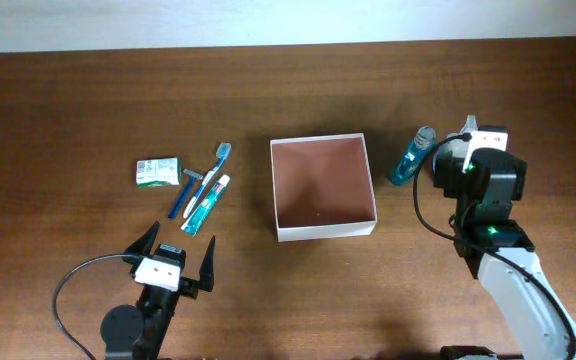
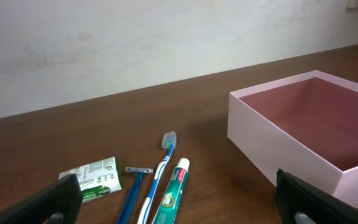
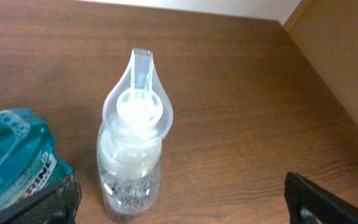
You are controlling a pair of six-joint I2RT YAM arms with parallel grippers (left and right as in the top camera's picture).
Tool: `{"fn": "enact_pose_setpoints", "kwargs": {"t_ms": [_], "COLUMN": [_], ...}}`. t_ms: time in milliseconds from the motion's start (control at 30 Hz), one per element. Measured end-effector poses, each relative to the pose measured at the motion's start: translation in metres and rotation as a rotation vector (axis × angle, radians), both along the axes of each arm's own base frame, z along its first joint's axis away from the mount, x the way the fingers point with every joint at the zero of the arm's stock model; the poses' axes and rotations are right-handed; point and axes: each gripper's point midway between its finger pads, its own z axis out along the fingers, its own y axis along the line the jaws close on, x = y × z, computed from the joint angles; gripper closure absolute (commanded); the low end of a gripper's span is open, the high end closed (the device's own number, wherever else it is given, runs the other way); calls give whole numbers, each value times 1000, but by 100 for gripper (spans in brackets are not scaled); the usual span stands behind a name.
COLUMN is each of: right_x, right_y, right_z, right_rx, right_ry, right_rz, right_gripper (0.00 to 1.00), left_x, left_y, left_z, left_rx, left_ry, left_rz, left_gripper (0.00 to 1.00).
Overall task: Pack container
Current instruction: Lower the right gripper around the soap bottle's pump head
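Far left on the bench (image 1: 68,100): green-and-white soap packet (image 1: 157,171), then razor (image 1: 190,188), toothbrush (image 1: 208,172) and toothpaste tube (image 1: 206,207), lying close together. Just in front of these, left hand (image 1: 178,250), spread wide, holding nothing. At centre sits the container (image 1: 325,230), open-topped, showing its bare reddish-brown floor, well apart from those toiletries. To its right, teal bottle (image 1: 411,160) just beside an upright clear bottle (image 3: 132,155). Right hand (image 3: 188,202) likewise spread wide, gripping nothing.
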Motion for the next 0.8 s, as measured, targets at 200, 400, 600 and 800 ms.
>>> {"fn": "enact_pose_setpoints", "kwargs": {"t_ms": [200,400,600,800], "right_x": [9,16,22,27], "right_y": [-31,-45,-29,-28], "right_z": [-5,-16,-18,-9], "right_rx": [70,162,177,117], "right_ry": [-68,-89,-76,-93], "right_rz": [-99,-58,42,90], "right_gripper": [1,0,1,1], "left_x": [0,0,0,0], "left_y": [0,0,0,0], "left_z": [0,0,0,0], "left_rx": [0,0,0,0], "left_ry": [0,0,0,0], "left_rz": [0,0,0,0], "left_gripper": [0,0,0,0]}}
